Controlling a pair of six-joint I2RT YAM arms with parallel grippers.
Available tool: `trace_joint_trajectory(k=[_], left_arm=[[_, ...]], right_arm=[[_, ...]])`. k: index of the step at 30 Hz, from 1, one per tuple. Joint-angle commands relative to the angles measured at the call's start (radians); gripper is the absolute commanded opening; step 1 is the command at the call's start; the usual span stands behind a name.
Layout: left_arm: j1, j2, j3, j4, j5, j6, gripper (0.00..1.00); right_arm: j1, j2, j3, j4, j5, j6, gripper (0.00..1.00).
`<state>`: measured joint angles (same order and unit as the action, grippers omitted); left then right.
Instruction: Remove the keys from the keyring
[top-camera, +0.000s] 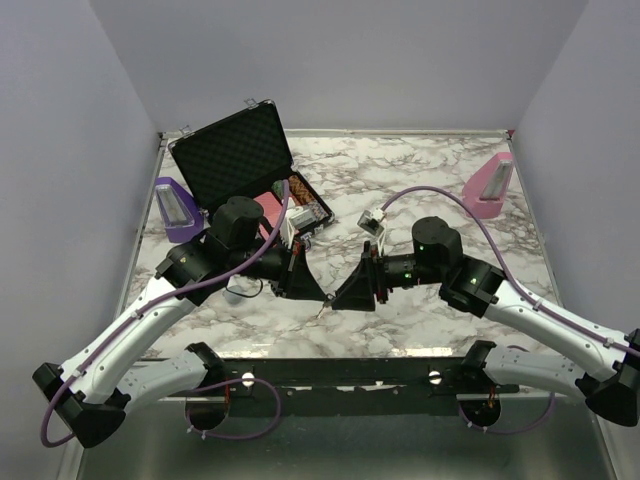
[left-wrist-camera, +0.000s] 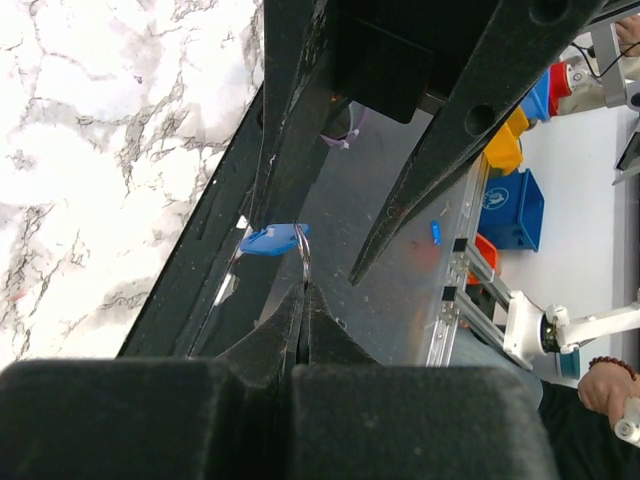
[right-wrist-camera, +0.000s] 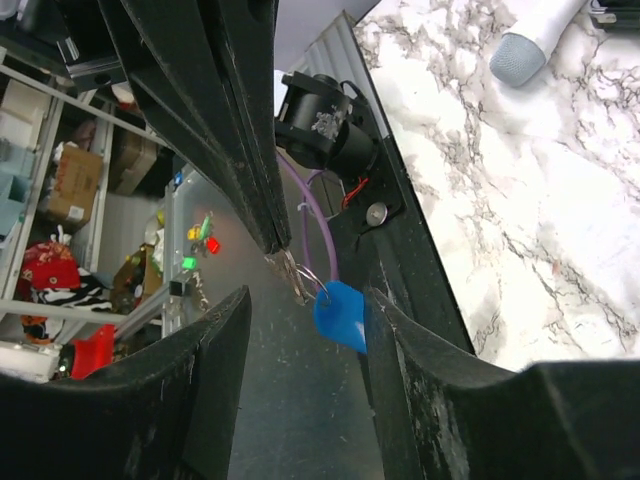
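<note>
The keyring hangs in the air between my two grippers above the table's front edge. Its blue plastic tag (right-wrist-camera: 340, 312) hangs from a thin metal ring (right-wrist-camera: 318, 281), and a small silver key (right-wrist-camera: 293, 273) sits at the ring. My left gripper (left-wrist-camera: 303, 292) is shut on the metal ring (left-wrist-camera: 303, 258), and the tag (left-wrist-camera: 270, 240) sticks out toward my right gripper. My right gripper (right-wrist-camera: 300, 330) is open, with the tag between its fingers, close to the right finger (right-wrist-camera: 430, 390). In the top view both grippers (top-camera: 330, 297) meet tip to tip, and the keyring (top-camera: 321, 309) is barely visible.
An open black poker chip case (top-camera: 240, 160) with chips (top-camera: 300, 205) stands at the back left. A purple stand (top-camera: 175, 210) is at the left and a pink one (top-camera: 490, 185) at the back right. A small white object (top-camera: 372, 220) lies on the left of the table. The black front rail (top-camera: 340, 370) runs below the grippers.
</note>
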<state>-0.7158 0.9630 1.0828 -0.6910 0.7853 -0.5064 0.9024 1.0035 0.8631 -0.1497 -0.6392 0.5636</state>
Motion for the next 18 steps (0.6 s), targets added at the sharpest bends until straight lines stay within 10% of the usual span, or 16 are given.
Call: trace_joint_trajectory(k=[1,10,18], left_arm=[[-0.005,-0.007,0.029,-0.01,0.038,-0.003,0.0],[-0.01,-0.001,0.032,0.001,0.04,-0.012,0.0],[-0.017,0.0,0.052,-0.008,0.034,-0.017,0.0]], right_arm=[[0.001,0.009,0.014,0.032,-0.07,0.007,0.56],[0.001,0.032,0.022,0.071,-0.089,0.021,0.47],[0.001,0.018,0.019,0.055,-0.07,0.012,0.16]])
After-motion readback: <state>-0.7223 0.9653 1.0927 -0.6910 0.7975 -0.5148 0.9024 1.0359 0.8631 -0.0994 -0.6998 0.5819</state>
